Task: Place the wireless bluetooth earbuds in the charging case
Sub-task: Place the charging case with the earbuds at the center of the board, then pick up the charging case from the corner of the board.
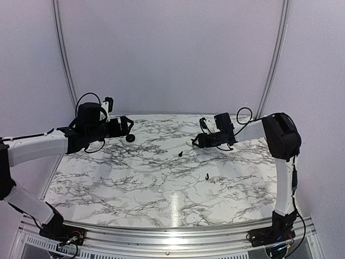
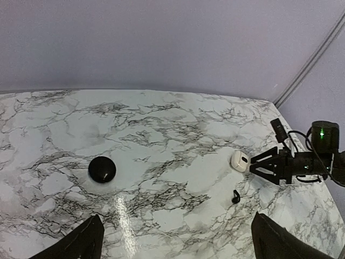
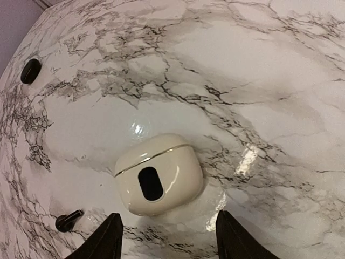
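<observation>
a hooked earbud (image 1: 208, 177) lies nearest on the table (image 1: 135, 183). further in, the other earbud (image 1: 180, 154) lies near the closed white case (image 3: 159, 174). the right gripper (image 3: 168, 226) has its jaws spread, the case just ahead of them. at far left the left gripper (image 2: 177, 216) gapes wide near a black dome (image 2: 102, 169).

No text, brand, number or sign can be read on the charging case (image 3: 159, 174) or anywhere else.
</observation>
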You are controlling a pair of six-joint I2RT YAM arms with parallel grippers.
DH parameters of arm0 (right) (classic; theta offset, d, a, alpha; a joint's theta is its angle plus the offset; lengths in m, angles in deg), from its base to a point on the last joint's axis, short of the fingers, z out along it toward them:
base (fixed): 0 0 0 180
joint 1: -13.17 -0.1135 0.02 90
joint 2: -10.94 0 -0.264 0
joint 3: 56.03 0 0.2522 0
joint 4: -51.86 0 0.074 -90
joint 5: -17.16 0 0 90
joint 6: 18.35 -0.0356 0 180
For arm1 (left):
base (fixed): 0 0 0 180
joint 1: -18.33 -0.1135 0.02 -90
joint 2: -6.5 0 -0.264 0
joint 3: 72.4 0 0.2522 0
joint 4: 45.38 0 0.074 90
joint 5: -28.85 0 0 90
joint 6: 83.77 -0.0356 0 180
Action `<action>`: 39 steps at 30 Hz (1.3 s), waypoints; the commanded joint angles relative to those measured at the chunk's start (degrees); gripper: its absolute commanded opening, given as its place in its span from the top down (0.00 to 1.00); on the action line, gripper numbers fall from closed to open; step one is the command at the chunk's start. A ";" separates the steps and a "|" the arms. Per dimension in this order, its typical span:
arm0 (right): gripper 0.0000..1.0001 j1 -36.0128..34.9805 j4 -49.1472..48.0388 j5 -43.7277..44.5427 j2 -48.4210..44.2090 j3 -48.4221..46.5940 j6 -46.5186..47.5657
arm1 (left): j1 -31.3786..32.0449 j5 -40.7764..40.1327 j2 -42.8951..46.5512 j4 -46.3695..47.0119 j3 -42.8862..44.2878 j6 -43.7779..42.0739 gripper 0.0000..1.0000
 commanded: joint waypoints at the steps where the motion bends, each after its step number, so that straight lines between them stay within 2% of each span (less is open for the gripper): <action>1: 0.38 2.94 0.03 1.64 -4.89 0.43 1.39 | -3.03 -1.33 -6.58 -8.24 6.25 -0.90 0.01; 5: 0.34 3.59 0.31 3.29 -8.65 2.01 3.34 | -4.67 -4.04 -12.54 -12.94 10.31 -2.97 0.01; 12: 0.25 3.59 -2.60 2.95 -17.29 6.80 5.81 | -6.80 -3.74 -23.80 -18.01 18.67 -5.74 0.01; 18: 0.19 3.60 -5.05 1.10 -23.08 10.84 5.56 | -8.85 -0.01 -33.09 -21.03 26.30 -10.53 0.01; 25: 0.10 3.76 -10.80 -0.52 -28.46 15.74 6.14 | -10.84 6.88 -41.82 -22.58 33.52 -17.04 0.07; 28: 0.02 3.72 -10.64 1.13 -30.41 16.04 6.82 | -11.14 6.76 -43.87 -22.80 35.44 -19.23 0.08; 34: 0.01 4.54 -12.26 3.35 -34.15 17.90 6.25 | -11.31 7.17 -47.54 -24.13 39.00 -23.28 0.12; 39: 0.01 8.14 -17.20 -1.07 -37.25 21.60 1.11 | -11.34 10.70 -49.68 -25.02 41.19 -24.35 0.21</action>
